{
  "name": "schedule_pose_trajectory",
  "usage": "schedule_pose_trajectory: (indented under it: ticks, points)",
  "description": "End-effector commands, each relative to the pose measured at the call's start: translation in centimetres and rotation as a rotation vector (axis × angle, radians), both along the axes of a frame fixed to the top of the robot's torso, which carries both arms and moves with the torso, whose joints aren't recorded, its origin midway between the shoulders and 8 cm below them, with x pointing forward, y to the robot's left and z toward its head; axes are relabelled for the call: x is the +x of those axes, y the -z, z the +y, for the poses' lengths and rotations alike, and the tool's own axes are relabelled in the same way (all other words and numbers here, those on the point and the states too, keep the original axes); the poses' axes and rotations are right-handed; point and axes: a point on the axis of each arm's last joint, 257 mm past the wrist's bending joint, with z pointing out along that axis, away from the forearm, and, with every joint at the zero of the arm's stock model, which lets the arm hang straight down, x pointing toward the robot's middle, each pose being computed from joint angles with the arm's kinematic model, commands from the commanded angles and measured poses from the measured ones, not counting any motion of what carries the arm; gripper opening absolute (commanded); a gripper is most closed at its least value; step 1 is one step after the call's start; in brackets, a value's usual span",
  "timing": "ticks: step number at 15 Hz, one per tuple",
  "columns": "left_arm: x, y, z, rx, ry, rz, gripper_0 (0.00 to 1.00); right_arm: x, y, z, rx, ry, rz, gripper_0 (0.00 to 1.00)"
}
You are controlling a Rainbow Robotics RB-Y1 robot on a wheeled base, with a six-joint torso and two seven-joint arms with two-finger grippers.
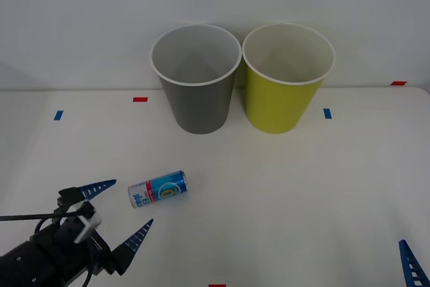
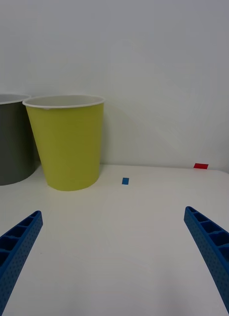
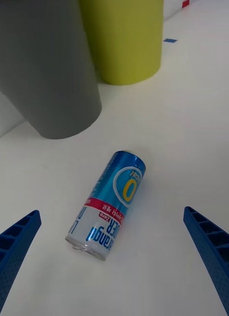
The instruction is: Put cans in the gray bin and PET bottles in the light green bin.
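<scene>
A small blue can (image 1: 158,189) with a white-and-red label lies on its side on the white table, left of centre; the left wrist view shows the can (image 3: 109,203) close ahead. My left gripper (image 1: 119,209) is open just to the can's left and nearer to me, its blue fingers (image 3: 15,247) spread wide and apart from the can. The gray bin (image 1: 196,78) and the light green bin (image 1: 285,77) stand upright side by side at the back. My right gripper (image 2: 114,256) is open and raised at the front right, facing the light green bin (image 2: 67,140). No PET bottles are in view.
Small red and blue tape marks (image 1: 140,99) dot the table. A white wall rises right behind the bins. Bare tabletop lies between the can and the bins and across the right half.
</scene>
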Motion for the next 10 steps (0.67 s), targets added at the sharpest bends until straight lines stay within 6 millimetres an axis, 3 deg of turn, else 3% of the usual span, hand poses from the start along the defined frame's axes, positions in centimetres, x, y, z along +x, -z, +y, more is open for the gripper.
schedule_pose_trajectory:
  ticks: [1, 5, 10]
  points:
    - [0.8, -0.8, -1.0, 0.149, 0.023, 0.016, 1.00, 0.0, 0.0, 0.0, 0.000, 0.000, 0.000, 1.00]
    - [2.7, -1.5, -0.8, 0.256, 0.020, -0.007, 1.00, 0.0, 0.0, 0.0, 0.000, 0.000, 0.000, 1.00]
    - [3.8, -0.3, -1.6, 0.424, 0.037, 0.065, 1.00, 0.0, 0.0, 0.0, 0.000, 0.000, 0.000, 1.00]
